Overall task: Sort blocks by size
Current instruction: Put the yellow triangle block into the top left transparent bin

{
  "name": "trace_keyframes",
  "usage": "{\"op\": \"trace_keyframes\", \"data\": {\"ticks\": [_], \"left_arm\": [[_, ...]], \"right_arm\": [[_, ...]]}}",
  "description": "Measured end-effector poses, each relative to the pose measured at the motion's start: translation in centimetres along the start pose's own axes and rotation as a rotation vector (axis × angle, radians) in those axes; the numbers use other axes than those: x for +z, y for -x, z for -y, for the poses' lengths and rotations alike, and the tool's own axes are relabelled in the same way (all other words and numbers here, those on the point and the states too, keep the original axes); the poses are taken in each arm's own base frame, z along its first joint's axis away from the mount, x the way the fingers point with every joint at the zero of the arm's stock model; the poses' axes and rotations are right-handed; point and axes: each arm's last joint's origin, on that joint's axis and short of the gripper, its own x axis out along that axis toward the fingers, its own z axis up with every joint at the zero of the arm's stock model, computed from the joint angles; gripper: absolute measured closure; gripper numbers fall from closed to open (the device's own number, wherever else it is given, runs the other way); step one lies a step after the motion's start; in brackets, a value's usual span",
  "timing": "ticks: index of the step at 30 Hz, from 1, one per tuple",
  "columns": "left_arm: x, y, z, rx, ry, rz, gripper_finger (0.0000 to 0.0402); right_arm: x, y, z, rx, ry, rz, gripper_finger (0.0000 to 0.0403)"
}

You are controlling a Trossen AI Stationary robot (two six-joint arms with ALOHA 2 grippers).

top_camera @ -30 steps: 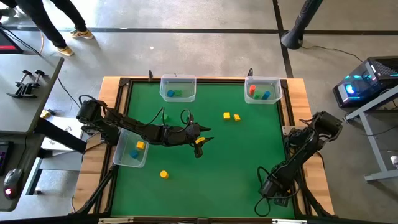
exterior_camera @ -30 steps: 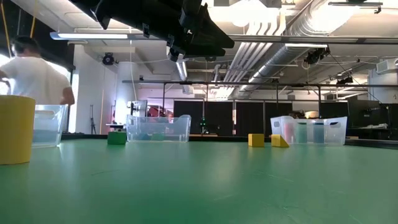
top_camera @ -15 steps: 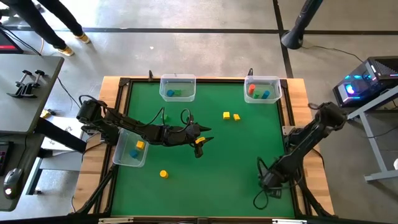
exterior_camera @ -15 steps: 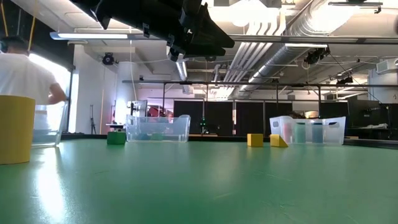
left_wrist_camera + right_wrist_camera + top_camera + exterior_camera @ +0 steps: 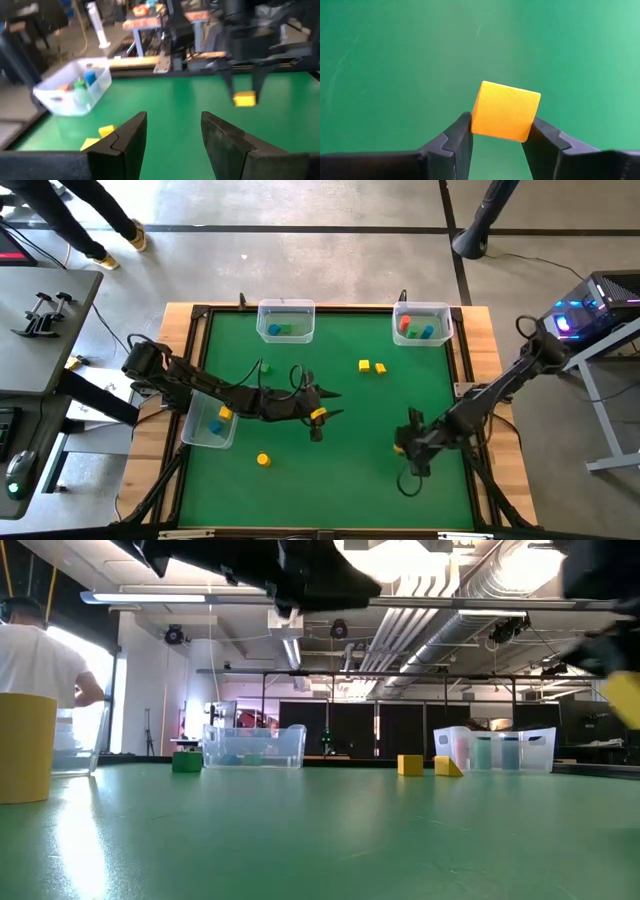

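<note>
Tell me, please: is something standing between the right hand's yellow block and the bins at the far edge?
Nothing visible blocks it. The right hand holds the yellow block over bare green mat; two small yellow blocks lie toward the far bins, low enough to pass over.

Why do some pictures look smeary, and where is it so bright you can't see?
Left wrist view: the far arm holding a yellow block is smeared, and so is the clear bin. Right wrist view: crisp on the orange-yellow block. Low view: ceiling lights glare white, and the arms overhead are dark shapes. High view: even light, soft shadows.
</note>
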Motion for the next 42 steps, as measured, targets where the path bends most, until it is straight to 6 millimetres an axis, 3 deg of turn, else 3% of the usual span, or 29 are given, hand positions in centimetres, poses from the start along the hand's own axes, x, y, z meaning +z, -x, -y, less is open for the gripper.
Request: {"op": "trace_keyframes", "data": {"ticks": [7, 13, 20, 29, 42], "left_arm": [[-0.7, -0.9, 2.4, -0.027, -0.283, 0.103, 0.0229], [-1.2, -4.0, 4.2, -0.019, -0.435, 0.117, 0.0229], [-0.3, -6.5, 5.5, -0.035, -0.545, 0.105, 0.021], [0.4, -6.8, 5.6, -0.111, -0.52, -0.013, 0.0155], [0.6, -7.4, 4.4, -0.094, -0.517, -0.004, 0.0151]], "right_arm": [[2.4, -0.4, 4.1, 0.003, 0.105, -0.011, 0.0262], [5.3, -0.1, 6.9, 0.141, 0.137, 0.14, 0.0262], [7.0, 0.5, 7.4, 0.289, 0.224, 0.296, 0.0261], [6.8, 2.1, 7.5, 0.297, 0.23, 0.343, 0.0261], [7.1, 2.7, 7.5, 0.253, 0.228, 0.399, 0.0261]]}}
